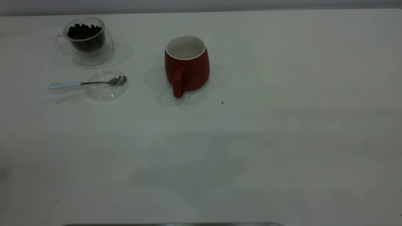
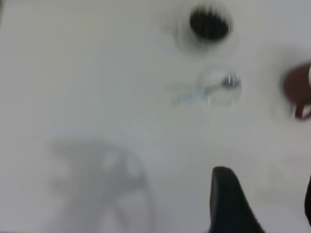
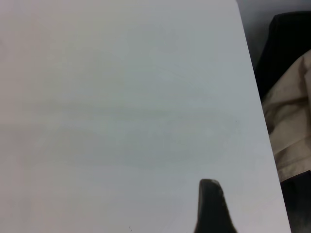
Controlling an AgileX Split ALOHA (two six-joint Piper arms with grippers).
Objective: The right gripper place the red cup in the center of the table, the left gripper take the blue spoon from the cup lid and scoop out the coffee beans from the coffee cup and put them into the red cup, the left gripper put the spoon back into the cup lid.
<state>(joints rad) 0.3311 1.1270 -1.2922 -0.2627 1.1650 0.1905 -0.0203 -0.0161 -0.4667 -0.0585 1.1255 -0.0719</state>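
The red cup (image 1: 188, 69) stands upright and empty near the middle of the table (image 1: 267, 141), its handle toward the front. The coffee cup (image 1: 86, 42), holding coffee beans (image 1: 84, 31), is at the far left. In front of it the blue spoon (image 1: 81, 83) rests with its bowl in the cup lid (image 1: 106, 91) and its handle pointing left. Neither gripper shows in the exterior view. In the left wrist view, my left gripper (image 2: 266, 177) is open, high above bare table, well short of the spoon (image 2: 206, 91), the beans (image 2: 210, 24) and the red cup (image 2: 296, 87). My right gripper (image 3: 260, 194) is open over bare table.
A tiny dark speck (image 1: 222, 102) lies just right of the red cup. In the right wrist view the table's edge runs close by, with dark and beige cloth (image 3: 291, 111) beyond it. A dark strip (image 1: 172, 224) lines the front edge.
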